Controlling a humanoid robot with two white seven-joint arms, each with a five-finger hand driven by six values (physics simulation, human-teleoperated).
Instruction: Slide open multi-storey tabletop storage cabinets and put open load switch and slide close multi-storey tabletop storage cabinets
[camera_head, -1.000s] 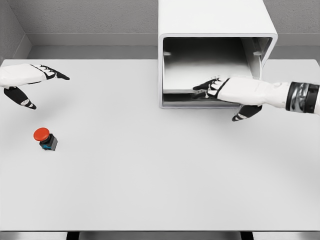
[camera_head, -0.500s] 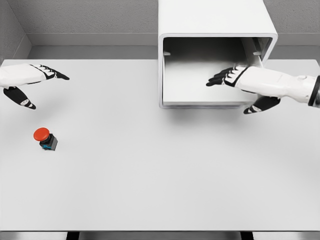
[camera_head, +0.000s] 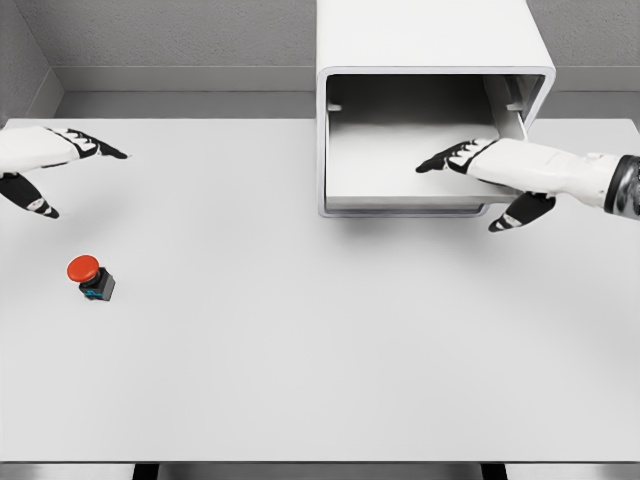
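Observation:
The white storage cabinet (camera_head: 430, 40) stands at the back of the table, its front open and its tray (camera_head: 400, 165) showing inside with nothing on it. My right hand (camera_head: 470, 170) reaches in from the right at the cabinet's front right, fingers stretched over the tray, thumb below its front edge, holding nothing. The load switch (camera_head: 90, 276), a red mushroom button on a dark base, stands on the table at the left. My left hand (camera_head: 55, 170) hovers above and behind it at the left edge, fingers spread, apart from the switch.
The white table (camera_head: 320, 350) spreads wide in front of the cabinet. A grey wall (camera_head: 180, 40) runs along the back, and the table's front edge lies near the bottom of the view.
The right hand rose from the tray's front lip and drew back to the right; the tray front now looks lower and flatter. The left hand slid slightly toward the left edge.

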